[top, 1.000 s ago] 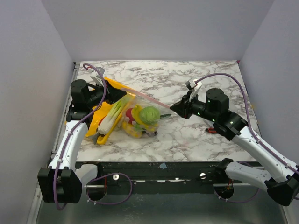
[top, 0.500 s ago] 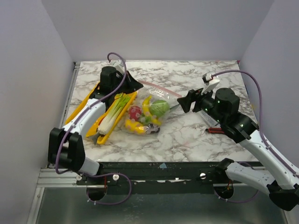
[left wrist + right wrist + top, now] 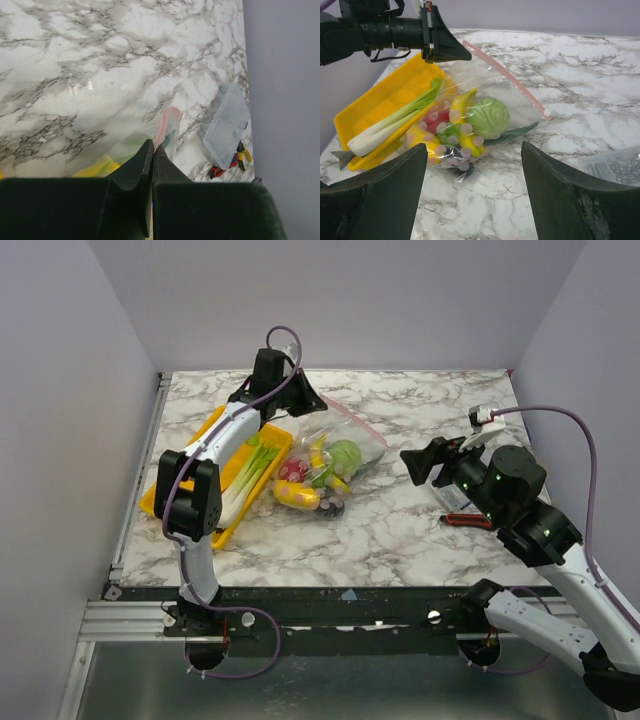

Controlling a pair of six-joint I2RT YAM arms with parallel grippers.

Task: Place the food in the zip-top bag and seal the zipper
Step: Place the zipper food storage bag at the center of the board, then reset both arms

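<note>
- Toward the bench's [image 3: 420,540] far side, our left pincer [image 3: 305,403] pinches one end of the zipper [image 3: 506,75]; the zip-top bag [image 3: 360,445] lies mid-bench.
- The zipper runs right and nearward; our spread right pincer [image 3: 418,464] sits nearer its free end.

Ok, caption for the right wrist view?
Left gripper pinches the pink zipper end of the food-filled bag beside the yellow tray; right gripper open.

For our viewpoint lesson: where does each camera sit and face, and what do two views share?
Top external: above, behind the bases, looking down on the marble table; both arms, left gripper and right gripper show.
Left wrist: looks down past its shut fingers clamped on the zipper.
Right wrist: low, facing the zip-top bag between its open fingers.
Shared: top and right wrist both show the left gripper holding that bag.
</note>
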